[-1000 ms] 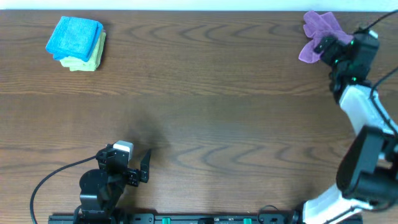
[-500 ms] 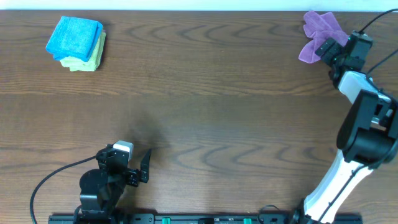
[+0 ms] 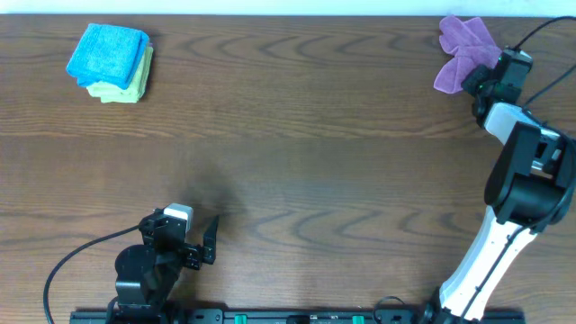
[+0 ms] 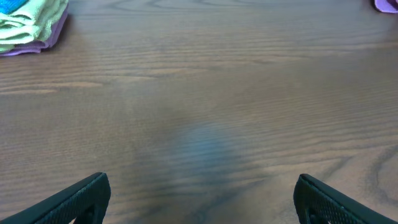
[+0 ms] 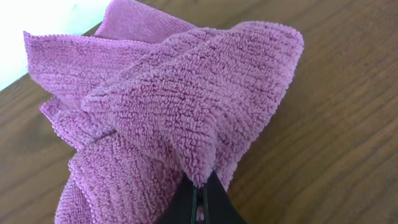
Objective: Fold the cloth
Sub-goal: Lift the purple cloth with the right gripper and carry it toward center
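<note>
The purple cloth (image 3: 461, 50) lies crumpled at the table's far right corner, bunched into raised folds (image 5: 174, 106). My right gripper (image 3: 477, 79) is at its near edge, and in the right wrist view my right gripper (image 5: 200, 198) is shut on a pinched ridge of the cloth. My left gripper (image 3: 200, 241) sits near the front edge at the left, far from the cloth. In the left wrist view my left gripper (image 4: 202, 199) stands open over bare wood, and a sliver of the cloth (image 4: 387, 5) shows at the top right.
A bright blue folded cloth (image 3: 108, 52) rests on a yellow-green one (image 3: 135, 83) at the far left corner. The table's back edge (image 3: 288, 15) runs just behind the cloth. A black cable (image 3: 72, 261) trails from the left arm.
My right gripper has closed on a fold of the cloth and the right arm has come down lower over the table. The left arm has not moved.
</note>
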`<state>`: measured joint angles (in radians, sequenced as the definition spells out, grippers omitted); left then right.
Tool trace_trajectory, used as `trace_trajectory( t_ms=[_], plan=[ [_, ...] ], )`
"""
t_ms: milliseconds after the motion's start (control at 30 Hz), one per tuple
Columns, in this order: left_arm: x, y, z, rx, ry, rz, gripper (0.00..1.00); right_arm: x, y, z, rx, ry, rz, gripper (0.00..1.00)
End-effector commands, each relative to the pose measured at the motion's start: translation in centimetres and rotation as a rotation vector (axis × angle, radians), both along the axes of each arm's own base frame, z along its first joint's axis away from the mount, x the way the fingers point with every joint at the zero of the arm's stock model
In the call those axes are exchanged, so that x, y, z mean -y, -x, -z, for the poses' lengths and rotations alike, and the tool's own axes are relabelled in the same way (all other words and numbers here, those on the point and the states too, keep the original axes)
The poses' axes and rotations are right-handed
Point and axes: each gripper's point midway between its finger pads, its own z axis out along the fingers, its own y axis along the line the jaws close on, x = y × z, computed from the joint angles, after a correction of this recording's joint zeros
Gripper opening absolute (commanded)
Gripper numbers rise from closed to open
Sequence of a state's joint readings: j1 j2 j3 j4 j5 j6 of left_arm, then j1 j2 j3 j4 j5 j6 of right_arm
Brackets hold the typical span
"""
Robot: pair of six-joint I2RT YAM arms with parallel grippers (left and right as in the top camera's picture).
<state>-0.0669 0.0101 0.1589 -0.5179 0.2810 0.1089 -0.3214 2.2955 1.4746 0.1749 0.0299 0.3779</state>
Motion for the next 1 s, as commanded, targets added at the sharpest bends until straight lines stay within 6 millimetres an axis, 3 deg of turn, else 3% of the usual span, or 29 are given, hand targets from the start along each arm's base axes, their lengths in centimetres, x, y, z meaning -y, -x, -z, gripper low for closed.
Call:
trace_trajectory(
  t_ms=[0, 100, 200, 433, 667, 833, 967],
  plan=[
    [-0.1, 0.0, 0.6, -0.010, 0.000, -0.006, 0.95, -0.7, -0.5, -0.4, 0.014, -0.032, -0.049, 0.01],
    [-0.1, 0.0, 0.6, -0.010, 0.000, -0.006, 0.95, -3.4, -1.4, -1.9, 0.062, -0.102, -0.170, 0.01],
    [-0.1, 0.0, 0.6, -0.010, 0.000, -0.006, 0.95, -7.5, -2.0, -5.2, 0.121, -0.174, -0.323, 0.01],
    [-0.1, 0.0, 0.6, -0.010, 0.000, -0.006, 0.95, -17.9, 0.1, -12.5, 0.177, -0.371, -0.684, 0.01],
    [-0.1, 0.0, 0.6, -0.010, 0.000, -0.006, 0.95, -30.8, 6.1, -21.6, 0.245, -0.564, -1.126, 0.01],
    [-0.1, 0.0, 0.6, -0.010, 0.000, -0.006, 0.95, -41.3, 13.2, -27.2, 0.218, -0.610, -1.363, 0.01],
    [-0.1, 0.0, 0.6, -0.010, 0.000, -0.006, 0.95, -48.0, 19.5, -30.4, 0.210, -0.616, -1.541, 0.01]
  ],
)
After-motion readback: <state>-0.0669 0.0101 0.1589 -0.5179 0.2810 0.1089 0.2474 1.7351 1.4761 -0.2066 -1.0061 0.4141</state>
